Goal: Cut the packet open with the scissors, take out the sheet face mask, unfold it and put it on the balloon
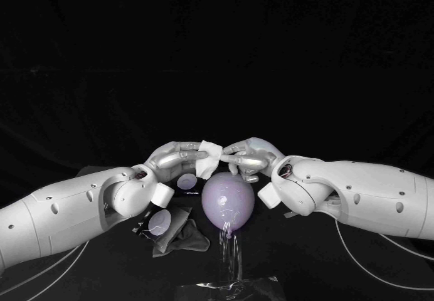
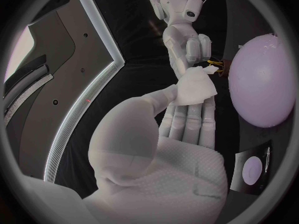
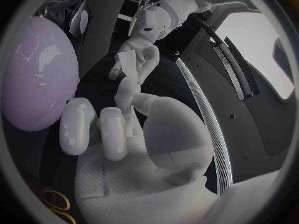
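1. While both arms reach in over the black table (image 1: 298, 263), the left hand (image 1: 176, 160) pinches the folded white sheet face mask (image 1: 210, 157) between its thumb and fingertips.
2. From the other side, the right hand (image 1: 251, 155) meets it, fingertips closed on the mask's facing edge (its other fingers are curled in toward the palm).
3. Held between the two hands, the mask hangs in the air just above the pale lilac balloon (image 1: 226, 200); the left wrist view shows the two apart, not touching.
4. The balloon sits between the two forearms.
5. On the left arm's side of the balloon, a dark packet (image 1: 161, 222) with a round pale label lies on the table, and a smaller dark piece (image 1: 187, 182) with the same round mark lies farther back.
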